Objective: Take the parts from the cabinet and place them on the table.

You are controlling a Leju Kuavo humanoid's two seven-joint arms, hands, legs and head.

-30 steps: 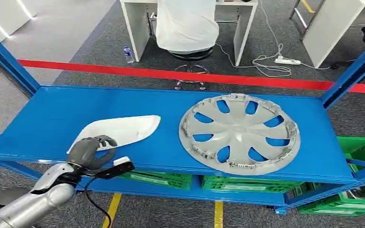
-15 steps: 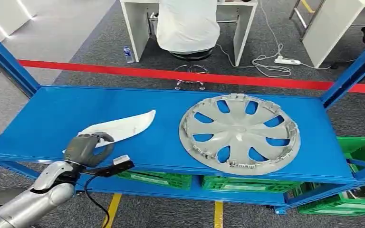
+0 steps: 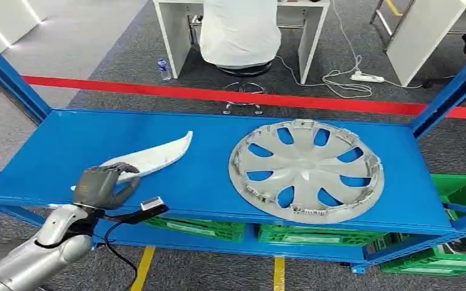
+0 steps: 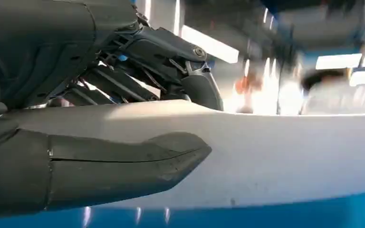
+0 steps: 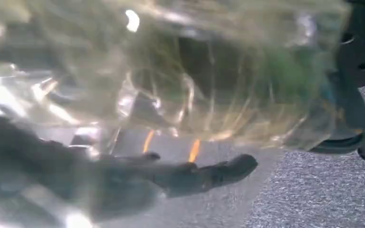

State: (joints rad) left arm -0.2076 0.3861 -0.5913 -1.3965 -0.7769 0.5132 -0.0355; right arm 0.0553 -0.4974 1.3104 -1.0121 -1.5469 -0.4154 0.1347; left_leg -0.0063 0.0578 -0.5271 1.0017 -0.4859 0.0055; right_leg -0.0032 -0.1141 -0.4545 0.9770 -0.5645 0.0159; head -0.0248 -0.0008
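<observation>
White curved plastic part (image 3: 151, 159) tilted on edge at the near-left of the blue shelf (image 3: 218, 182), gripped by the left hand (image 3: 100, 185), thumb (image 4: 123, 164) across its face. Silver hubcap (image 3: 306, 170) lies flat, well apart. No legible writing. Right hand (image 5: 138, 178) blurred; grip undeterminable.

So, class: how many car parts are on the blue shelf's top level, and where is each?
2. A white trim piece lies at the left, gripped by the left hand. A silver wheel cover lies flat at the right. More parts may sit hidden on levels below.
</observation>
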